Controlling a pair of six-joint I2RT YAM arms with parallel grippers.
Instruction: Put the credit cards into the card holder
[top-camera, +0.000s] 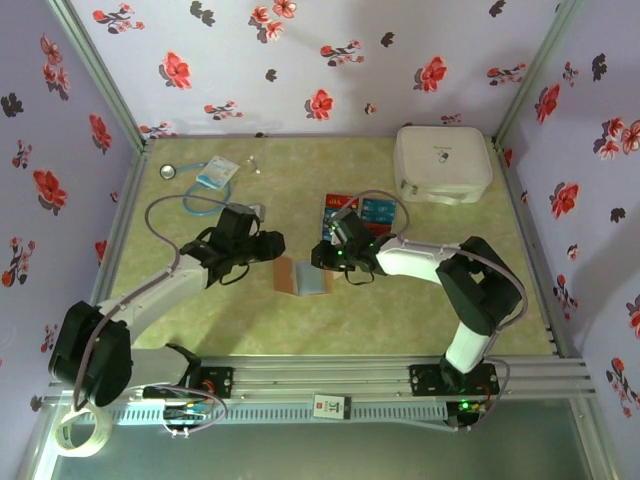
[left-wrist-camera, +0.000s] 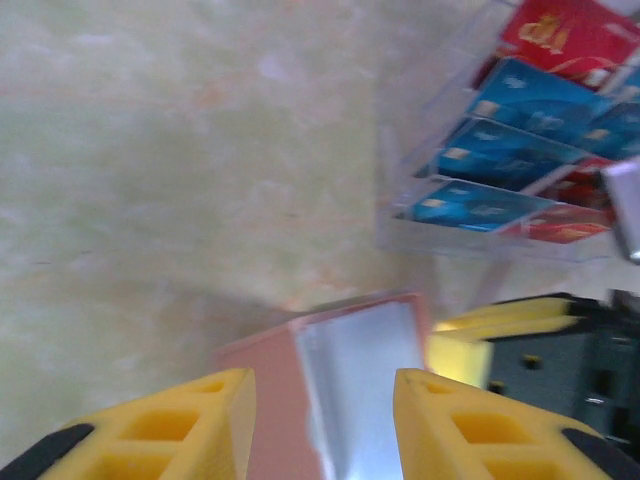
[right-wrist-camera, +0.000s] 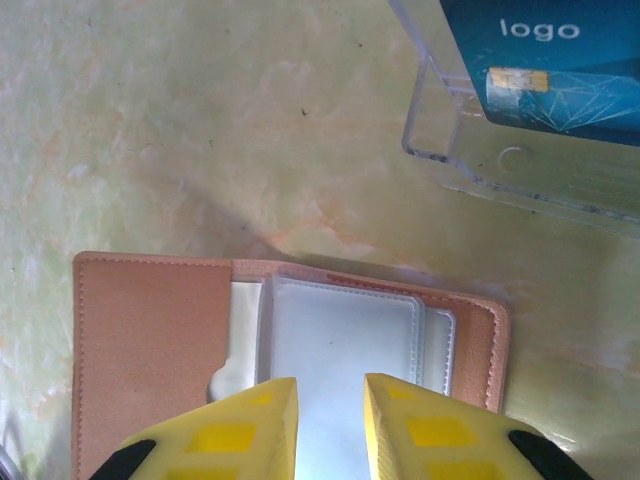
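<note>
The tan-pink card holder (top-camera: 300, 277) lies open and flat on the table, its clear sleeves facing up. My left gripper (top-camera: 275, 246) is at its left edge. Its yellow jaws (left-wrist-camera: 322, 385) stand open, with the holder (left-wrist-camera: 270, 400) showing in the gap. My right gripper (top-camera: 322, 256) hovers at the holder's right side. Its jaws (right-wrist-camera: 330, 385) are a narrow gap apart over the clear sleeves, above the pink cover (right-wrist-camera: 150, 340). Red and blue credit cards (top-camera: 365, 211) (left-wrist-camera: 530, 110) (right-wrist-camera: 545, 60) stand in a clear rack (right-wrist-camera: 470, 165) just behind the holder.
A big white rounded case (top-camera: 443, 163) sits at the back right. A blue-white packet with a cord (top-camera: 216, 173) lies at the back left. Flowered walls close in three sides of the table. A tape roll (top-camera: 75, 432) hangs off the front left corner.
</note>
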